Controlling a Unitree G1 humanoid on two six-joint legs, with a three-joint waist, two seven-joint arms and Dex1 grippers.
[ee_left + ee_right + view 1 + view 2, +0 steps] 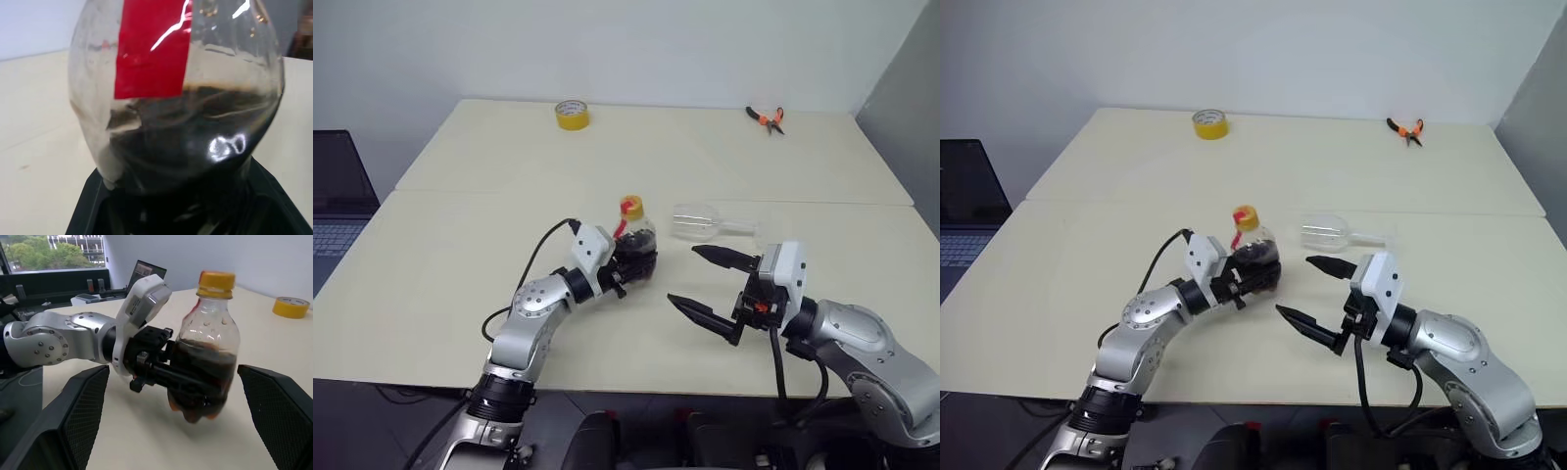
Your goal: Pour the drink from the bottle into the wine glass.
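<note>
Left hand grips the capped bottle upright, just beside the toppled wine glass on the worktop. Right hand wide, empty. Next: uncap bottle, stand glass upright.

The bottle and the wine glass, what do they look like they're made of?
The bottle: probably thin clear plastic, glossy, with dimpled shoulders, an opaque yellow cap and a red label. The wine glass, lying on its side: clear and smooth with bright glints; glass or hard plastic, I can't tell which.
</note>
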